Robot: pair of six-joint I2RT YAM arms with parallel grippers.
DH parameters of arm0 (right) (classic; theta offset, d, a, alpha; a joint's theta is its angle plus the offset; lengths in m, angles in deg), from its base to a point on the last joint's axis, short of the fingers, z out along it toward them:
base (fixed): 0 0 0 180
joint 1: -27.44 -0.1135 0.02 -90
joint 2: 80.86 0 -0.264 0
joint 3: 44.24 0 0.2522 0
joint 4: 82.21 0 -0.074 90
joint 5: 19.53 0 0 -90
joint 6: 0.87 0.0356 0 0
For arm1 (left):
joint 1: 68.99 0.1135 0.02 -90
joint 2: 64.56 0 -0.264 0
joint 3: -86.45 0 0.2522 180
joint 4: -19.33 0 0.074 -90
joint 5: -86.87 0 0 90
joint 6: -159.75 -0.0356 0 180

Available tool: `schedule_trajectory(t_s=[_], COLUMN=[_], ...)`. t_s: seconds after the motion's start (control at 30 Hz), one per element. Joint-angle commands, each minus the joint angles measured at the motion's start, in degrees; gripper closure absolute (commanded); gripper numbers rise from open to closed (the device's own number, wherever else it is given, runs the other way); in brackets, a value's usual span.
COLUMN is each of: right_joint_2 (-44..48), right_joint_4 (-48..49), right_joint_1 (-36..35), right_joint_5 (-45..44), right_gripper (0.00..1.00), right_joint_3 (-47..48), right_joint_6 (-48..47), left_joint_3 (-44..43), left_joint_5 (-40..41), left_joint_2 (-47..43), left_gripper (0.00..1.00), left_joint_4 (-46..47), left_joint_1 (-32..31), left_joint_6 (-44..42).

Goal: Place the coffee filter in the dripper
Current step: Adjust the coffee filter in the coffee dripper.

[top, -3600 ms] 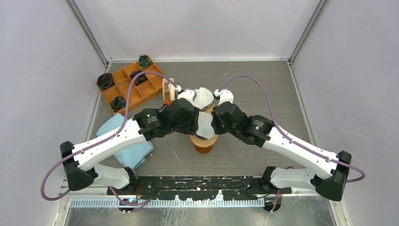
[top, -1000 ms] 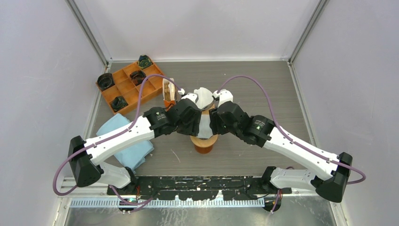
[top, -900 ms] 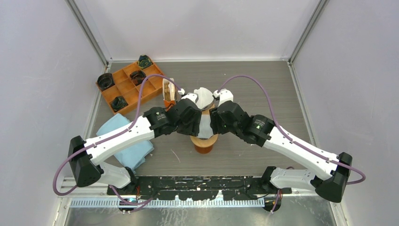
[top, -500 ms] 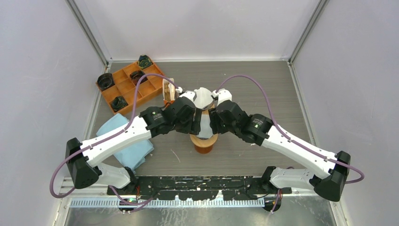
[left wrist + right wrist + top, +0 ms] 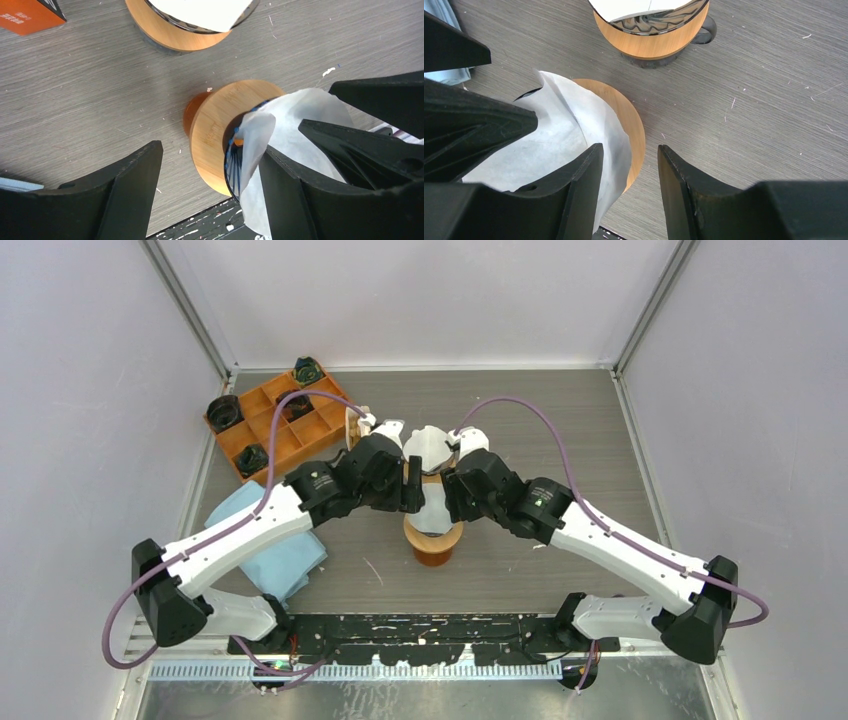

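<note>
The dripper (image 5: pixel 433 538) has a wooden collar on an orange base and stands at the table's middle. The white coffee filter (image 5: pixel 434 504) stands in it, rising above the rim. In the left wrist view the filter (image 5: pixel 305 117) sits in the collar (image 5: pixel 212 130). My left gripper (image 5: pixel 410 485) is open wide, its right finger (image 5: pixel 292 200) close beside the filter's left side. My right gripper (image 5: pixel 447 492) is open and straddles the filter's right edge (image 5: pixel 616 150) and the collar (image 5: pixel 633 131). Its left finger (image 5: pixel 574 200) lies over the paper.
A second dripper with a filter in it stands just behind the dripper and shows in the right wrist view (image 5: pixel 649 30). An orange divided tray (image 5: pixel 262 418) with dark cups is at the back left. A blue cloth (image 5: pixel 262 540) lies front left.
My left gripper has opened wider, close beside the filter's left side. The right gripper has stayed at the filter's right side. The filter stands in the dripper.
</note>
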Motion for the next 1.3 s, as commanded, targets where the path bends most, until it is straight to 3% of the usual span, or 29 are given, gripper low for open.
schedule_trajectory(t_s=[0.0, 0.4, 1.0, 1.27], right_joint_2=[-0.4, -0.6, 3.4, 3.4], right_joint_4=[2.7, 3.6, 4.4, 4.9], right_joint_1=[0.9, 2.5, 2.5, 2.5], right_joint_5=[0.6, 4.0, 4.0, 6.2], right_gripper=[0.49, 0.5, 0.48, 0.37], right_joint_3=[0.7, -2.6, -1.3, -1.4], right_joint_6=[-0.9, -0.3, -0.6, -0.8], left_joint_3=[0.4, 2.8, 0.8, 0.5], left_joint_5=[-1.0, -1.4, -3.1, -4.1], left_joint_2=[1.3, 1.2, -1.0, -1.6], left_gripper=[0.29, 0.31, 0.26, 0.24], left_joint_4=[3.1, 1.7, 1.8, 2.2], left_joint_1=[1.3, 1.6, 1.6, 1.5], left_joint_6=[-0.1, 0.6, 0.3, 0.1])
